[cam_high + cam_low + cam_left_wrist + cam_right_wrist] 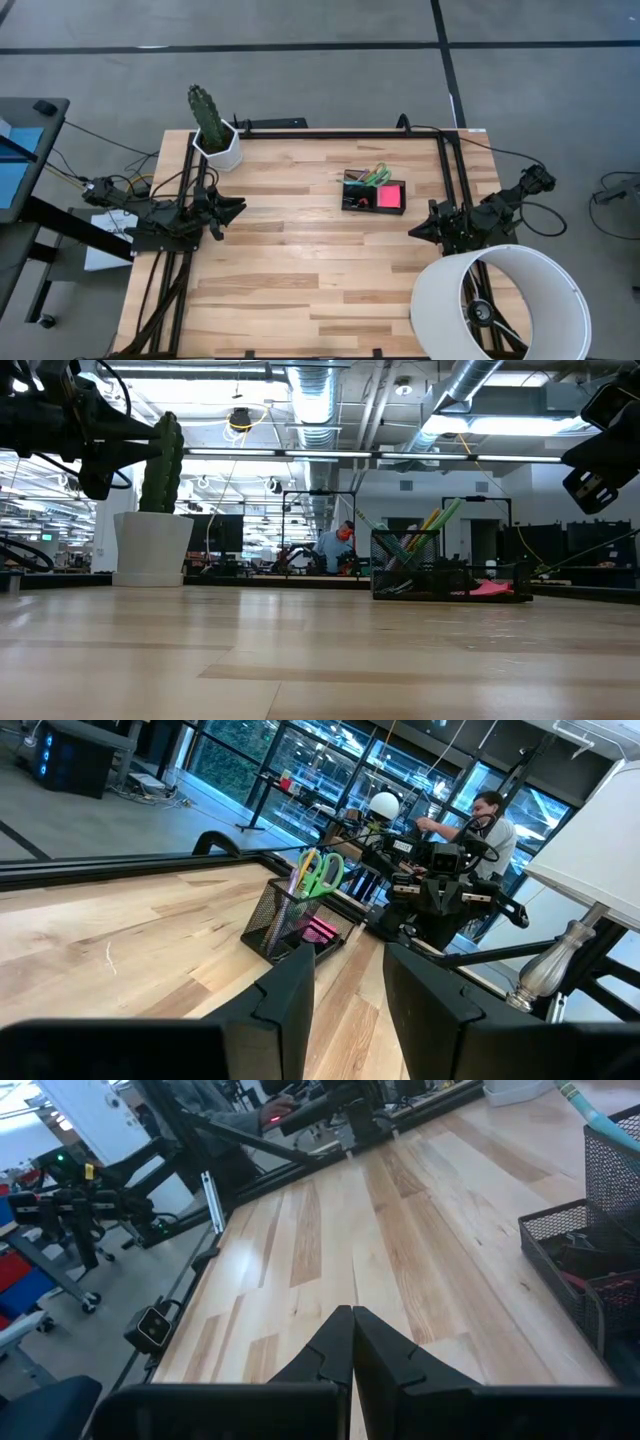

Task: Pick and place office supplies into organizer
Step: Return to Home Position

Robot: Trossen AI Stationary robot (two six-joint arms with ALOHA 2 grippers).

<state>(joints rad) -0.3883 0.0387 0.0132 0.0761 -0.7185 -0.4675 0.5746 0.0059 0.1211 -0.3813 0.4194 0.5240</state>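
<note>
Though the high view's edge cuts off its lower rim, the lampshade (500, 305) plainly sits at the near right corner of the counter (300, 290), covering part of the right arm's base. Just beyond it, at the right edge, the right hand (352, 1318) points inward with its fingertips pressed together on nothing. Across from it at the left edge, the left hand (350, 970) is part open and empty.

Between them and farther back stands the organizer (373, 211), well apart from both hands. Green scissors (322, 872) and pens (432, 528) lean in its tall mesh cup. The pink pad (390, 196) lies flat in the low compartment beside the cup. Whatever else is in the tray is too small and dark to make out, and the right wrist view cuts the organizer off at its side.

A cactus (205, 108) in a white pot (220, 150) stands at the far left corner. In the low view the arms are only dark shapes cut off at the upper corners, one crossing the cactus. A person (330, 545) sits in the room beyond, small and partly hidden.
</note>
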